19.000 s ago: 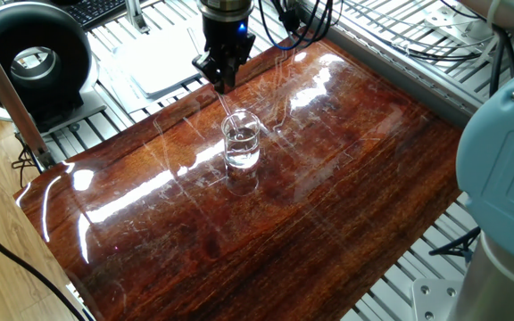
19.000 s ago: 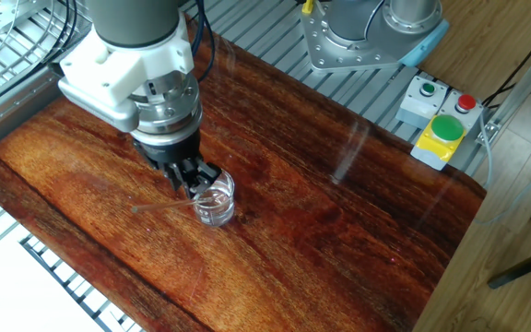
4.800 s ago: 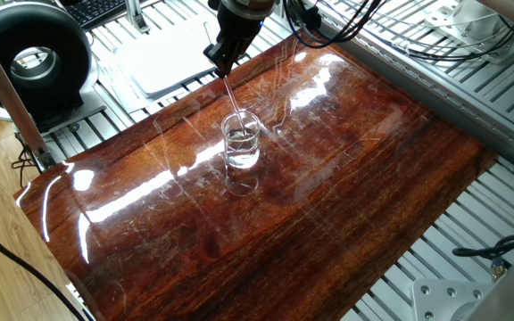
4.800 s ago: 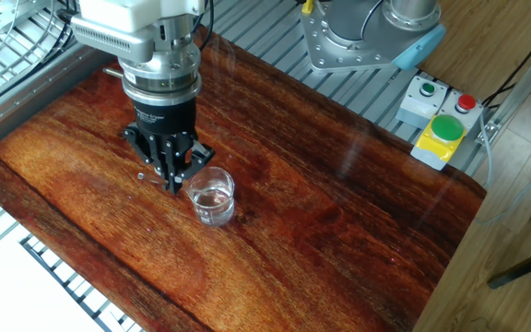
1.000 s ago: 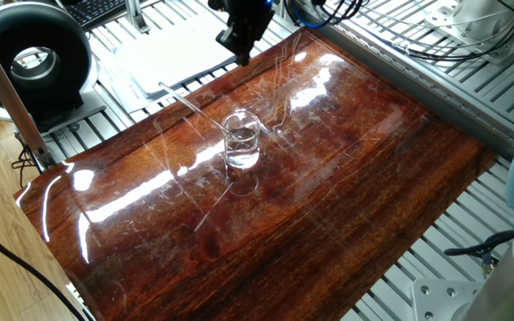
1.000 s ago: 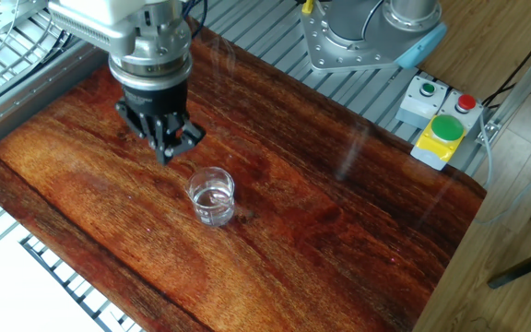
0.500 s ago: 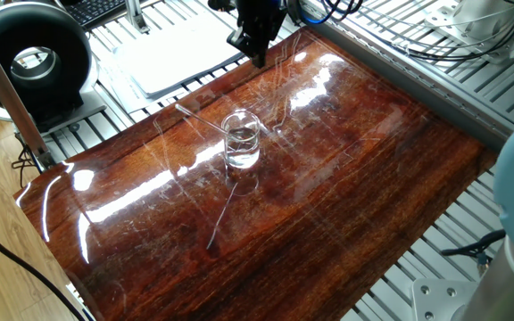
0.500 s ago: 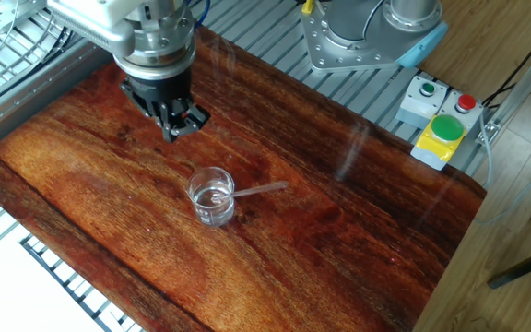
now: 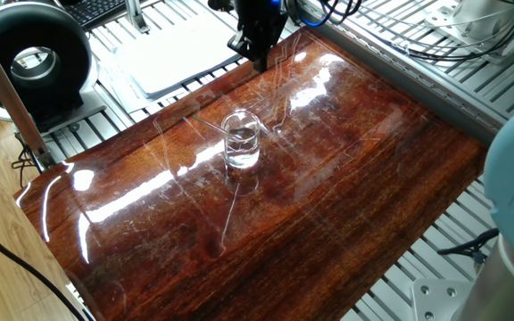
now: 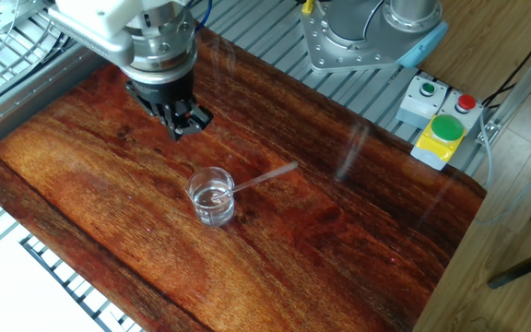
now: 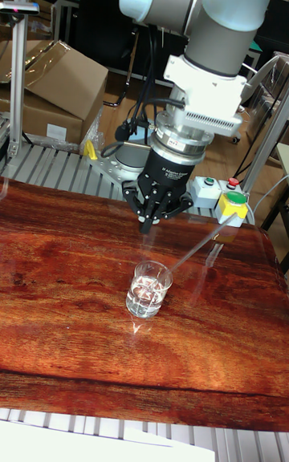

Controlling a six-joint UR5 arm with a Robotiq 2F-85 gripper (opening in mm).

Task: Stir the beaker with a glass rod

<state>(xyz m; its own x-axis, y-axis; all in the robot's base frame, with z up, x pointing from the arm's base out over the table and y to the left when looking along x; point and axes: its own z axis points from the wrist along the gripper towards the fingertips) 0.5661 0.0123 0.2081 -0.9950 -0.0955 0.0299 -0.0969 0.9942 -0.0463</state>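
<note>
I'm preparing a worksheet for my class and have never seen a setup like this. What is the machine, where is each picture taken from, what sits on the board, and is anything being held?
The machine is a single robot arm ending in a two-finger gripper. Three cameras show the same moment: two look down at the table from different sides, and the tall picture looks across the table at the arm from the front.

On the glossy wooden board stands a small clear beaker with some clear liquid in it. A thin glass rod leans inside the beaker, its upper end sticking out over the rim at a slant.

The gripper hangs above the board beside the beaker and holds nothing; the rod rests in the beaker on its own. Whether the fingers are fully closed is hard to tell.

Off the board there is a box with a big green button.
</note>
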